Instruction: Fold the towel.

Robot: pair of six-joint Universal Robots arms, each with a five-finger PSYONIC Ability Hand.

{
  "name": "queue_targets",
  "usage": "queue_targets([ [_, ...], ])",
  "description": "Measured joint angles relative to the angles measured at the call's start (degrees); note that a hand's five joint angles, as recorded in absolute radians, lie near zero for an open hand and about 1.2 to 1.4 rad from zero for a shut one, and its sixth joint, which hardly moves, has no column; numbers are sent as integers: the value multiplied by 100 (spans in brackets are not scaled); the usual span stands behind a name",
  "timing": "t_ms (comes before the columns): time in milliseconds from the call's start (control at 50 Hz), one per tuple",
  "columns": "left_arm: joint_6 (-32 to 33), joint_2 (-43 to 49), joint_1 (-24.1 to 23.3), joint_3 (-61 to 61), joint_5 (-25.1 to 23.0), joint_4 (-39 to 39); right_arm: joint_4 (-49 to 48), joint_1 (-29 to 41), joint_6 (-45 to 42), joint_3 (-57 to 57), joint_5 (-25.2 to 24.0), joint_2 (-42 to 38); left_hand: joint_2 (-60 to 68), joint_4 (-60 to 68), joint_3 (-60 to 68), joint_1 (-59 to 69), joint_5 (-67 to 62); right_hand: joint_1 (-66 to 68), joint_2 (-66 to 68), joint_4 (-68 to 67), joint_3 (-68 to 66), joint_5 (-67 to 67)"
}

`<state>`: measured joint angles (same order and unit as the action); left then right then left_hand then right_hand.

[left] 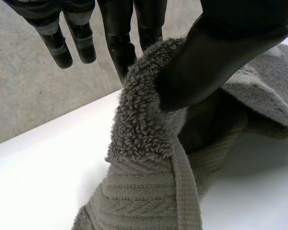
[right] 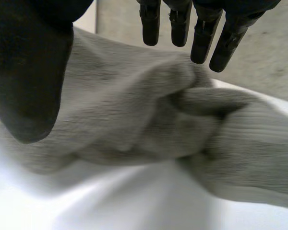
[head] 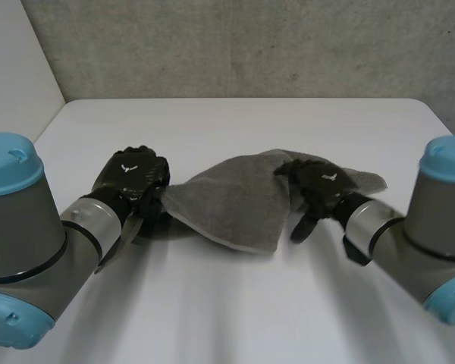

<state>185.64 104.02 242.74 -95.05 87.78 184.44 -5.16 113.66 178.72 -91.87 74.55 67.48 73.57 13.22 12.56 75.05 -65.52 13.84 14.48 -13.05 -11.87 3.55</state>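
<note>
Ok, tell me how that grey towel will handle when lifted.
Probably floppy: the grey terry towel bunches and folds where the left hand pinches its corner. Its looped pile should grip, not slip. Likely light: that one pinch holds the corner up.

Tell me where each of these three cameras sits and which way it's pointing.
Head view: between and behind the arms, looking down on the table; both arms show, with the left hand and right hand at either side of the grey towel.
Left wrist view: on the left wrist, looking along the palm; its own fingers and thumb pinch a towel edge.
Right wrist view: on the right wrist, looking along the palm; its own straight fingers hang over bunched towel.
Shared: all three show the towel and the white table.
</note>
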Motion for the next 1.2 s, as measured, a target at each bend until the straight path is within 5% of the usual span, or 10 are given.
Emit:
queue_targets([
  [280,-461,-6,56,303,9,-12,-768,910,406,429,788,-1097,0,0,0,0,0,157,89,0,0,176],
  [500,-613,4,251,173,-18,-26,-644,898,390,1095,903,-1727,0,0,0,0,0,5460,5020,0,0,5505],
  [600,-565,105,292,146,-28,13,-460,851,312,1396,754,-1608,0,0,0,1,-29,6169,5855,0,0,6253],
  [820,-497,779,510,1701,-180,341,1095,581,-533,4761,99,-1974,0,0,0,5,-52,6171,5920,0,0,6255],
  [960,-614,291,611,2625,-318,920,1624,422,-762,6761,-311,-1914,0,0,0,6,-52,6178,5920,0,0,6255],
  [1040,-692,-142,690,2482,-485,1269,1302,384,-684,6366,-626,-1392,0,0,0,6,-52,6178,5922,0,0,6258],
  [1200,-684,-552,929,1218,-1007,1568,368,225,-903,3653,-1339,-442,0,0,0,6,-52,6178,5921,0,0,6257],
])
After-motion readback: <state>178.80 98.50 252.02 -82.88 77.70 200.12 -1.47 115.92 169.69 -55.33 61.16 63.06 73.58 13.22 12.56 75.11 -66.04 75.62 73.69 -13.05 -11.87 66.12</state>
